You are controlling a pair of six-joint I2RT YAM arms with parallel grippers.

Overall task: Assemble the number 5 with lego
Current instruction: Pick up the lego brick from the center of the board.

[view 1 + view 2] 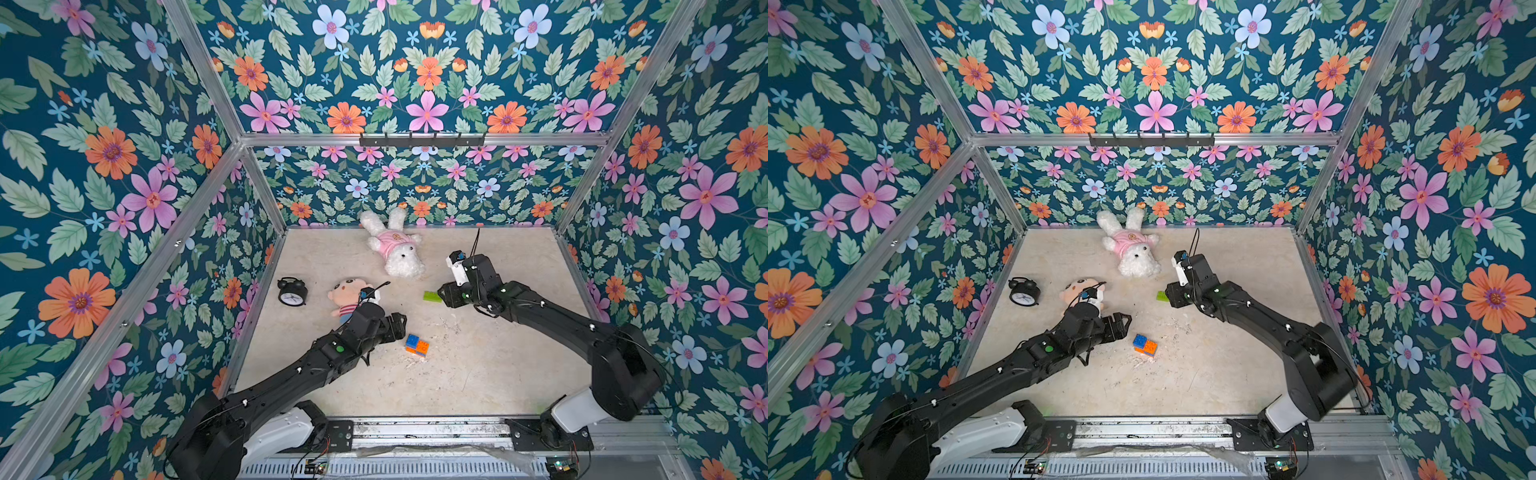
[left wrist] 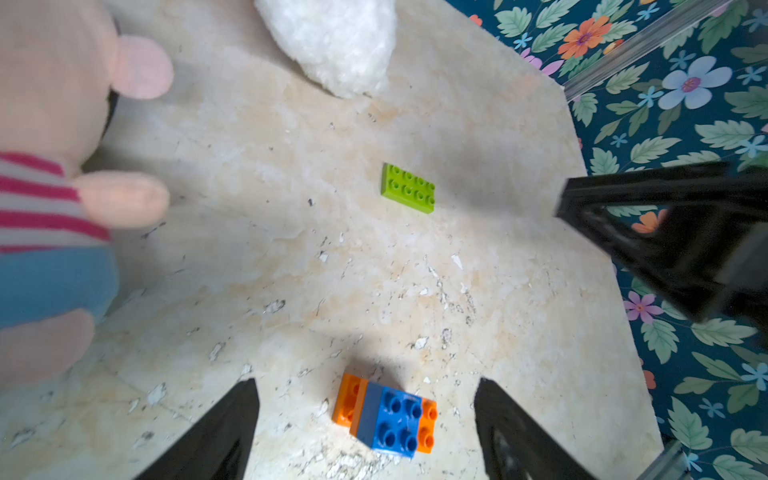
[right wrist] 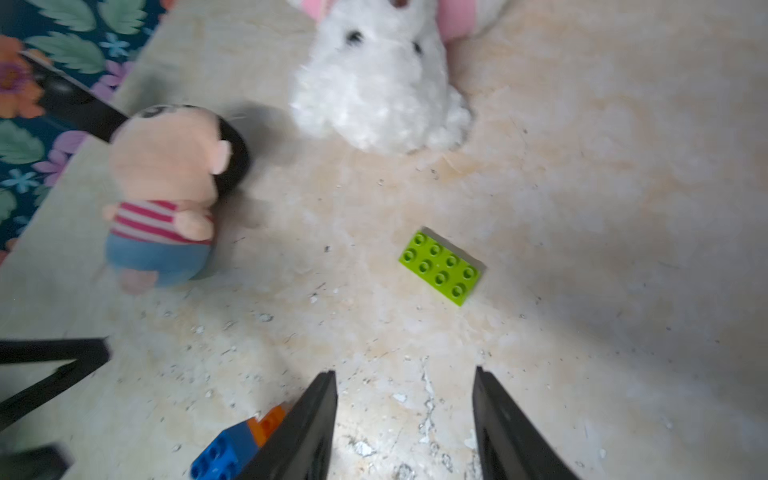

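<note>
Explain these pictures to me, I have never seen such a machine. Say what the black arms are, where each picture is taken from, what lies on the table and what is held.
These are two robot arms, the left arm and the right arm, each ending in a two-fingered gripper. Two pictures look down from one camera head overhead and show nearly the same scene. The other two come from cameras on the arms' wrists, looking along the fingers. On the table lie a green brick, a stack of joined blue and orange bricks, a clock, a doll and a white plush. Nothing is held. The left gripper is open near the stack, not touching it. The right gripper is open too, with the green brick lying ahead of it.
</note>
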